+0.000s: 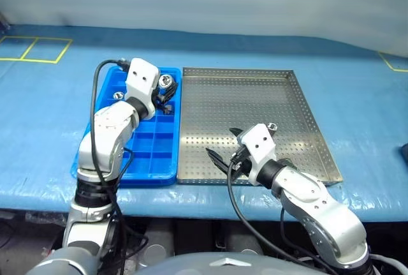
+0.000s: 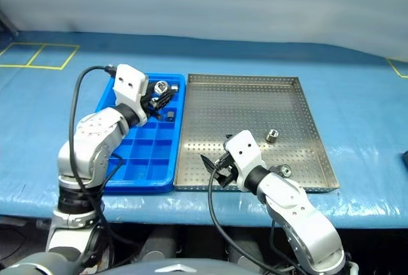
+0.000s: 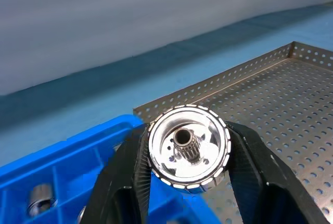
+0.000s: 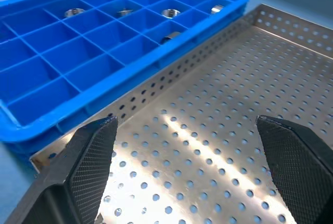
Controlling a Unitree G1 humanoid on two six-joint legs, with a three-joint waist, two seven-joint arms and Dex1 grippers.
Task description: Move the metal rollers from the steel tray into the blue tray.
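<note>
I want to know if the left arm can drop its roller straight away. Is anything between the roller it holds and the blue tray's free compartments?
Nothing visible blocks it. The left gripper is shut on a metal roller above the far end of the blue tray. Some far compartments already hold rollers; the near ones lie bare and uncovered.

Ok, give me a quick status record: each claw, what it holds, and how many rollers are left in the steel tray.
left claw: shut on a metal roller, over the blue tray
right claw: open, empty, low over the steel tray
rollers left in steel tray: two seen
blue tray: several rollers in far compartments
</note>
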